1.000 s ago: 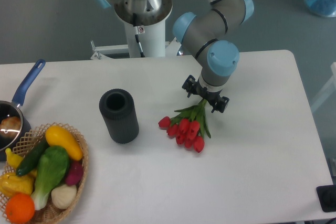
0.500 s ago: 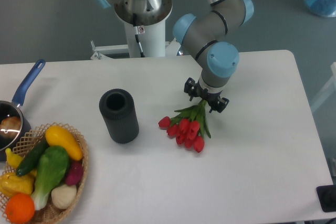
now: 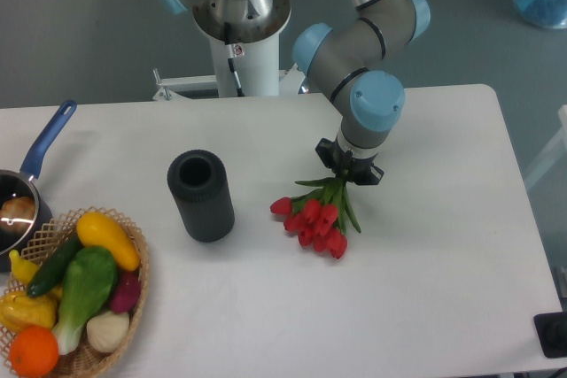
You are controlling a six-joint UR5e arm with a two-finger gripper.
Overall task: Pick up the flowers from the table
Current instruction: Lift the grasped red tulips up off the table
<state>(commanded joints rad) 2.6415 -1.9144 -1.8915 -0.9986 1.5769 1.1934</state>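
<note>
- Camera view from the front shows one large flat white table (image 3: 425,307) with rounded corners, carrying one grey-and-blue robot arm's two-finger gripper (image 3: 348,165), lowered over the middle of the far half.
- One small bunch of red tulips with green leaves, the flowers (image 3: 317,215), is seen near the table's centre; about seven red heads can be counted, pointing toward the near edge, with the stems running up into the gripper.
- The gripper's fingers are drawn together on the stem end of the flowers; whether the heads rest on the table or hang just above it cannot be told.
- One black ribbed cylindrical cup (image 3: 201,195) stands upright, left of the flowers and apart from them.
- One woven wicker basket (image 3: 135,282) of coloured toy vegetables and fruit sits at the near left corner.
- One dark saucepan with a blue handle (image 3: 42,147) is cut off by the left edge.
- Bare tabletop is left along the right edge up to a small black object at the near right corner.
</note>
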